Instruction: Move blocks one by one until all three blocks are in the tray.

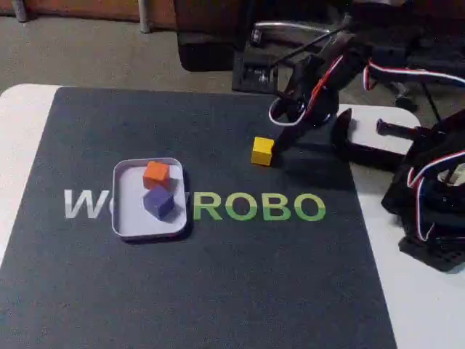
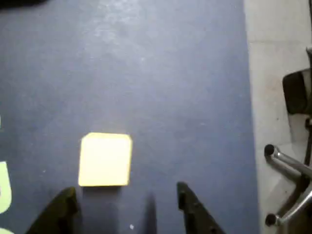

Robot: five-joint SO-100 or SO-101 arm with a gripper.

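Note:
The pale tray (image 1: 128,227) lies on the dark mat, left of centre in the fixed view. Inside it sit the orange block (image 1: 156,174) and, just in front, the blue-purple block (image 1: 159,201). The yellow block (image 1: 262,151) rests on the mat to the right of the tray, outside it. My gripper (image 1: 282,144) hangs just right of this block. In the wrist view the yellow block (image 2: 105,159) lies just ahead of the left one of my two black fingertips (image 2: 61,212). The gripper (image 2: 126,207) is open and holds nothing.
White and green lettering (image 1: 258,207) runs across the mat (image 1: 218,291). A second black arm with wires (image 1: 432,196) stands at the right edge of the white table. Chair legs (image 2: 287,170) show beyond the table edge in the wrist view.

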